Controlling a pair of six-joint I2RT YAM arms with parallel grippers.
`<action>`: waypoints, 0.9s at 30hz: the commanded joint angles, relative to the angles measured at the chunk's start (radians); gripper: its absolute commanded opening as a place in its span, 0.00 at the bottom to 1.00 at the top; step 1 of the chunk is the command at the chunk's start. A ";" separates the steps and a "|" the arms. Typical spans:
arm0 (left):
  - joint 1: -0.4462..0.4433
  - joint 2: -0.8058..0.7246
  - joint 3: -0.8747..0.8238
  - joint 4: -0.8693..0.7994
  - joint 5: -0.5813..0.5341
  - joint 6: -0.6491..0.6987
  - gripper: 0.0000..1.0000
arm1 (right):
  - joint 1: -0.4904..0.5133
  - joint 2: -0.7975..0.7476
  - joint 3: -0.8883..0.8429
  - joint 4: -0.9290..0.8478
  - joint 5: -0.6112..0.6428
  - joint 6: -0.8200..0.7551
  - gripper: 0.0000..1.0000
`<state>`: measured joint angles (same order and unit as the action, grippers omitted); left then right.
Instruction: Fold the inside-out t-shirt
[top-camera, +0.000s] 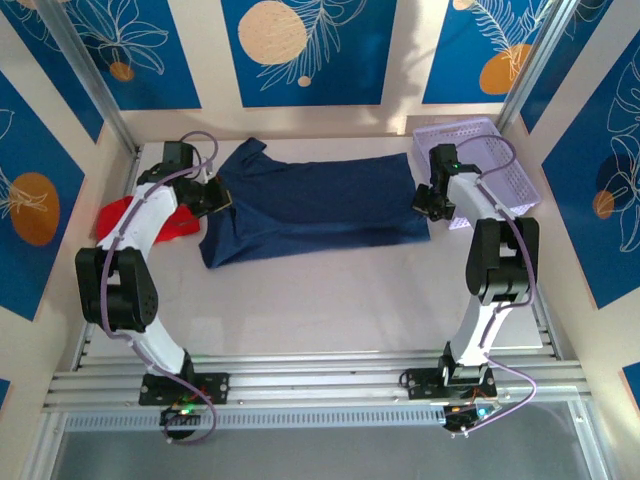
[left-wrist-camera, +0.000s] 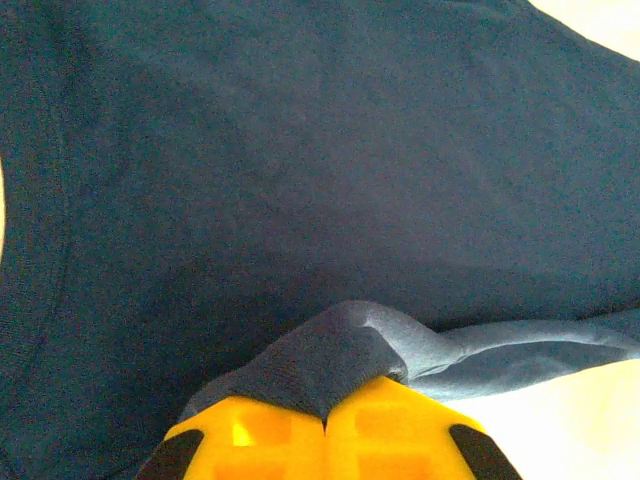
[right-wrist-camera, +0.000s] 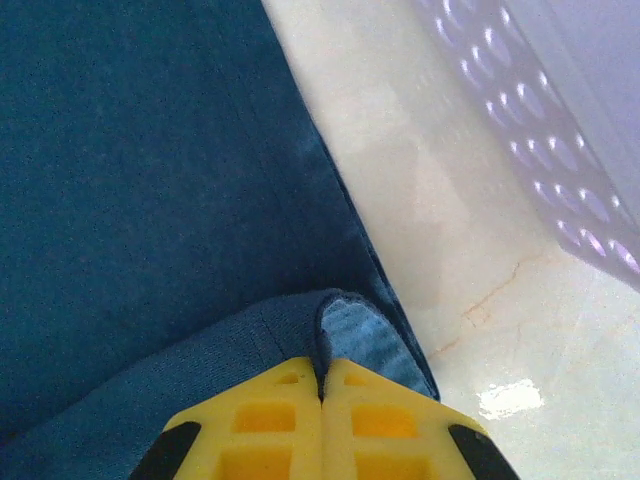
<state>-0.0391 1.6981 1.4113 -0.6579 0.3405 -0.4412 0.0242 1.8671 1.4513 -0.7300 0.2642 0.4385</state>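
The dark navy t-shirt (top-camera: 315, 205) lies spread sideways across the far half of the desk (top-camera: 330, 300), mostly flat, with stitched seams visible along its edges. The left pincer (left-wrist-camera: 325, 418) is pressed together on a bunched fold at the shirt's left end. The right pincer (right-wrist-camera: 322, 376) pinches the hem at its right end. A red garment (top-camera: 118, 215) lies beside the left arm, and a lavender basket (top-camera: 458, 127) stands near the right one.

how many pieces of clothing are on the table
2. The navy t-shirt lies spread across the middle. A red garment sits at the left edge, partly hidden behind the left arm. Others could lie hidden beneath them.
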 joint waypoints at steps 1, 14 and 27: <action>0.018 0.002 0.017 0.002 0.012 0.022 0.00 | 0.007 0.026 0.053 -0.034 0.030 -0.023 0.04; 0.025 0.071 0.063 0.008 0.008 0.016 0.00 | 0.024 0.126 0.177 -0.066 0.056 -0.044 0.04; 0.025 0.211 0.188 0.001 0.019 0.008 0.00 | 0.030 0.186 0.227 -0.076 0.071 -0.049 0.04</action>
<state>-0.0299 1.8797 1.5543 -0.6575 0.3408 -0.4416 0.0486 2.0323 1.6436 -0.7826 0.3153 0.4061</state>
